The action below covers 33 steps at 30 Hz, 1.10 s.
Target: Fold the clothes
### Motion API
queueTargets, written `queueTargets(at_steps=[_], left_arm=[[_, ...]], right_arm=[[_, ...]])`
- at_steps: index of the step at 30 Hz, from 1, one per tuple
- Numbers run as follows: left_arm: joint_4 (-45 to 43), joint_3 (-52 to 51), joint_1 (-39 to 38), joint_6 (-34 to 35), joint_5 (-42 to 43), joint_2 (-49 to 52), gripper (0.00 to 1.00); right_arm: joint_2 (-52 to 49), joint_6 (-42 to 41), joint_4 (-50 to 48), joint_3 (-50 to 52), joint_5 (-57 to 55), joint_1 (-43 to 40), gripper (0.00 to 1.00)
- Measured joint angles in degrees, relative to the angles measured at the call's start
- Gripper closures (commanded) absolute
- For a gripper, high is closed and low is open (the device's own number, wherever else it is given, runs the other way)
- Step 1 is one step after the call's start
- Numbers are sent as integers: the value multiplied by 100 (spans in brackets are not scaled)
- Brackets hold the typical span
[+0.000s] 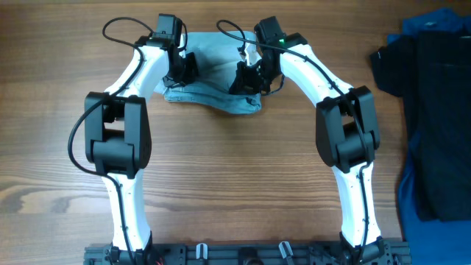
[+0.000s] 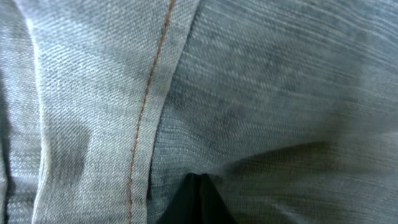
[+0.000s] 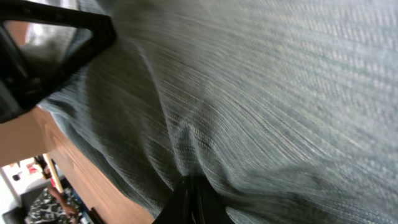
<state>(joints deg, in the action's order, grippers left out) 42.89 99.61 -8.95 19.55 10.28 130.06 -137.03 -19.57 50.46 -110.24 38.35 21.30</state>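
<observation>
Two white arms reach out over the table [image 1: 221, 184]. At their far ends, the left gripper [image 1: 180, 71] and the right gripper [image 1: 246, 79] both have their jaws shut tight, each pinching the denim shorts [image 1: 213, 88]. The shorts lie bunched between them, at the far middle of the table. Denim is soft but thick, so I think it will sag, not slip. Seams and hems look best to hold. Off right lie a black garment [image 1: 441, 147] and a dark blue cloth [image 1: 434, 22].
</observation>
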Motion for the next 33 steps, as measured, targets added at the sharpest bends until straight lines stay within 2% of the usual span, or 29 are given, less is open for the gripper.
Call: queueTargets(at_steps=[5, 9, 12, 16, 21, 27, 33], left_arm=[[-11, 13, 0, -2, 0, 17, 96], [-319, 11, 0, -2, 2, 24, 96], [-767, 81, 7, -4, -81, 22, 96], [-1869, 122, 7, 0, -175, -122, 96], [-2645, 188, 7, 0, -216, -57, 96], [-2938, 249, 11, 0, -645, 765, 96], [-3029, 291, 31, 0, -706, 708, 96]], right_arm=[[-160, -76, 505, -7, 4, -2, 96], [-179, -76, 422, 166, 11, 0, 96], [-179, -76, 308, 264, 90, -2, 96], [-179, -68, 299, 280, 111, -7, 96], [-179, 0, 286, 286, 127, -11, 96], [-179, 39, 275, 291, 129, -11, 96], [-179, 39, 264, 291, 131, -11, 96]])
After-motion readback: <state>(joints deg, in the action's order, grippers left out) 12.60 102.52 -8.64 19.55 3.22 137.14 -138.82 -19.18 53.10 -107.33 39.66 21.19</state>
